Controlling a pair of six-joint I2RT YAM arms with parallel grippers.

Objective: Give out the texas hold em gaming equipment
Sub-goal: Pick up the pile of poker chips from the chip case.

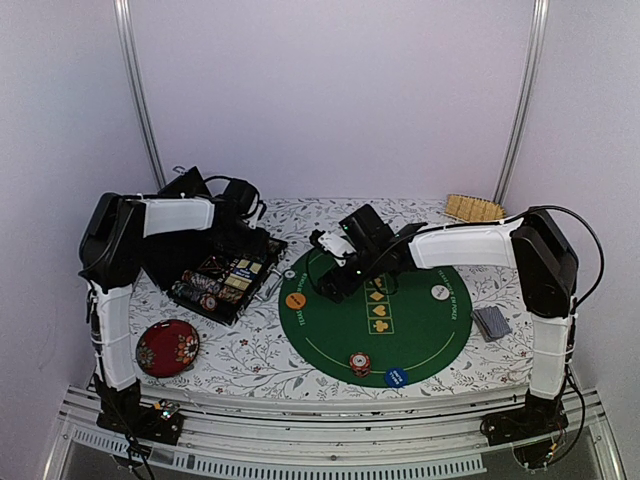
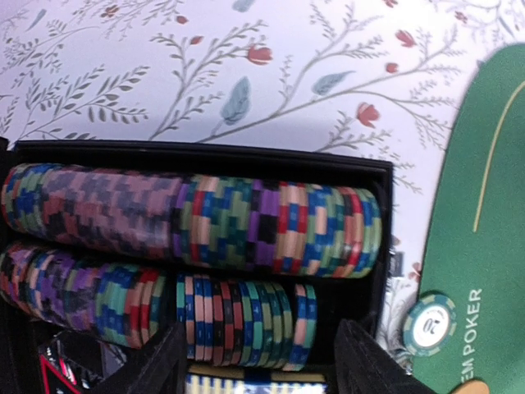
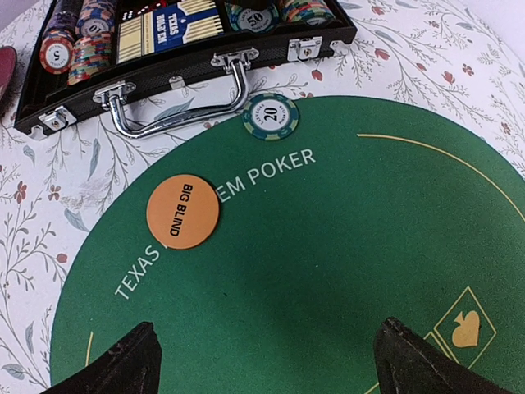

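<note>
A black case (image 1: 225,272) holds rows of striped poker chips (image 2: 271,226) on edge. My left gripper (image 2: 261,369) hovers open over the near chip row (image 2: 242,316), fingers either side and apart from it. My right gripper (image 3: 267,369) is open above the green poker mat (image 3: 328,246), holding nothing. On the mat lie an orange BIG BLIND disc (image 3: 183,211), a green 20 chip (image 3: 270,116), a white disc (image 1: 439,292), a blue disc (image 1: 395,377) and a small red chip stack (image 1: 360,363). A grey-blue card stack (image 1: 491,321) lies to the right of the mat.
A dark red floral dish (image 1: 167,348) sits at the front left. A tan woven piece (image 1: 473,207) lies at the back right. The case's metal handle (image 3: 180,103) and latches face the mat. The case lid (image 1: 185,185) stands open behind it.
</note>
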